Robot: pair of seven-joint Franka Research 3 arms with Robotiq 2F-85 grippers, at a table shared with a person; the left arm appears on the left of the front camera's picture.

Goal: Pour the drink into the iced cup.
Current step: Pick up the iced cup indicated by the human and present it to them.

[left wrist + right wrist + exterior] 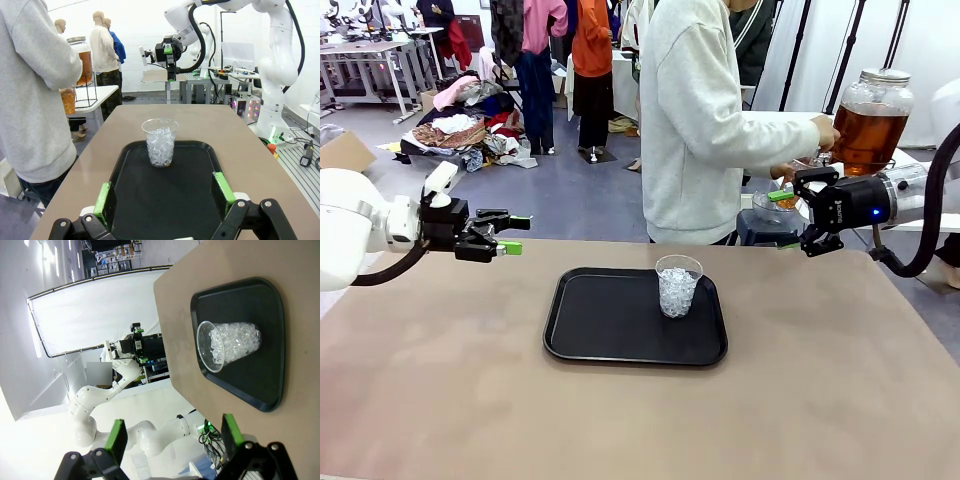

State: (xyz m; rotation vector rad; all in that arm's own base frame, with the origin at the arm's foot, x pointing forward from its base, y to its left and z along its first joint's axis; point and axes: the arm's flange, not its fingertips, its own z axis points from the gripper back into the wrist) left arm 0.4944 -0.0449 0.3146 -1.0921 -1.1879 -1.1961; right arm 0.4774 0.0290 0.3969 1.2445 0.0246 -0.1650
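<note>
The drink (868,135) is seen as amber liquid in a glass dispenser (882,92) on a side table beyond the worktop (820,400), with the person's hand (825,131) just beside it. The iced cup (678,285) is stood upright on the black tray (590,330), towards its right side, packed with ice. The left gripper (512,234) is hung over the worktop's left side, fingers spread wide, nothing held. The right gripper (785,220) is poised near the far right corner, fingers likewise parted and empty.

Judged from here, a serving must be received first. It should be gripped mid-wall, carried level, and tipped slowly with its lip right over the cup's rim, since ice is likely to splash. The worktop is plain tan, with the tray at its middle. Clothes (460,130) are heaped on the floor beyond.
</note>
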